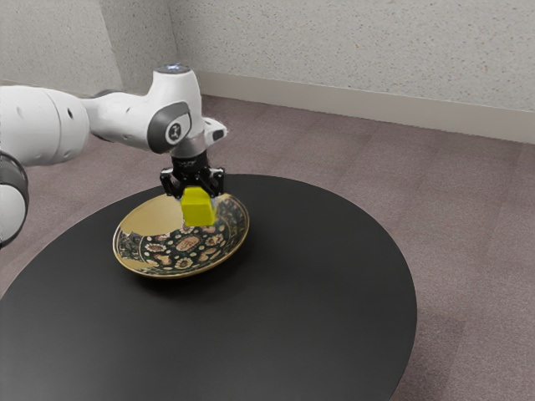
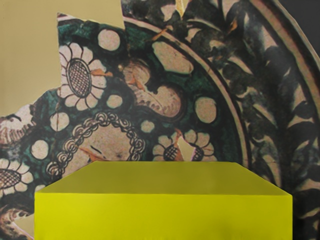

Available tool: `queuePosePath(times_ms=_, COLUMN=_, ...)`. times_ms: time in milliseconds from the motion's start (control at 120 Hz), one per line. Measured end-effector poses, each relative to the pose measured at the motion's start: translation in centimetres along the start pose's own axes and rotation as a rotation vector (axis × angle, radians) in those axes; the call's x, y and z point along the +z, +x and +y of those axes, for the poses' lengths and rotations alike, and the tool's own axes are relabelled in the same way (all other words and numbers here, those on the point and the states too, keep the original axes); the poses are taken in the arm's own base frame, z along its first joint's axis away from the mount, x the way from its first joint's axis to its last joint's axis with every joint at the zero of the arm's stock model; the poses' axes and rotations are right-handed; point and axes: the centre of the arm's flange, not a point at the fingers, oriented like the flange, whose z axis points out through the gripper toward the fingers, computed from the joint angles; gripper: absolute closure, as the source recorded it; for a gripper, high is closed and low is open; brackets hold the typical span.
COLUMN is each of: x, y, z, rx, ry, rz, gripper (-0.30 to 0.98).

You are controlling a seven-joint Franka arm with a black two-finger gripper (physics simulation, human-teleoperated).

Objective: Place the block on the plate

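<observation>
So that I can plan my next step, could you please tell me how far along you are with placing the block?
Done: the yellow block is picked up; my gripper is closed on it, clear of the table. In hand: I hold it above the patterned plate, whose flowers show just beyond the block in the wrist view. Left: lowering it onto the plate, letting go and backing away.

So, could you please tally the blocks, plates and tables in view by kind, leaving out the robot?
Block: 1 (yellow)
Plate: 1 (patterned, with a gold rim)
Table: 1 (black)
Total: 3
</observation>
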Motion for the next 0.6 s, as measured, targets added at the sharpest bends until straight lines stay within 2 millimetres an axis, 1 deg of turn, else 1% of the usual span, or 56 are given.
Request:
queuePosePath(times_ms=42, x=1.0, y=0.5, z=-0.9, rx=-0.005, ry=0.002, rz=-0.013, gripper=0.28)
queuePosePath(times_ms=175, x=3.7, y=1.2, z=-2.3, rx=-0.002, ry=0.003, rz=-0.051, gripper=0.28)
queuePosePath(times_ms=225, x=4.2, y=1.3, z=-2.5, rx=0.004, ry=0.002, rz=-0.058, gripper=0.28)
queuePosePath(times_ms=292, x=4.2, y=1.3, z=-2.5, rx=0.013, ry=-0.003, rz=-0.059, gripper=0.21)
queuePosePath(times_ms=433, x=3.0, y=1.3, z=-2.5, rx=0.034, ry=-0.014, rz=-0.043, gripper=0.11)
queuePosePath(times_ms=508, x=1.4, y=1.0, z=-2.2, rx=0.051, ry=-0.022, rz=-0.025, gripper=0.08)
queuePosePath(times_ms=600, x=-1.5, y=0.0, z=-0.4, rx=0.094, ry=-0.033, rz=0.009, gripper=0.05)
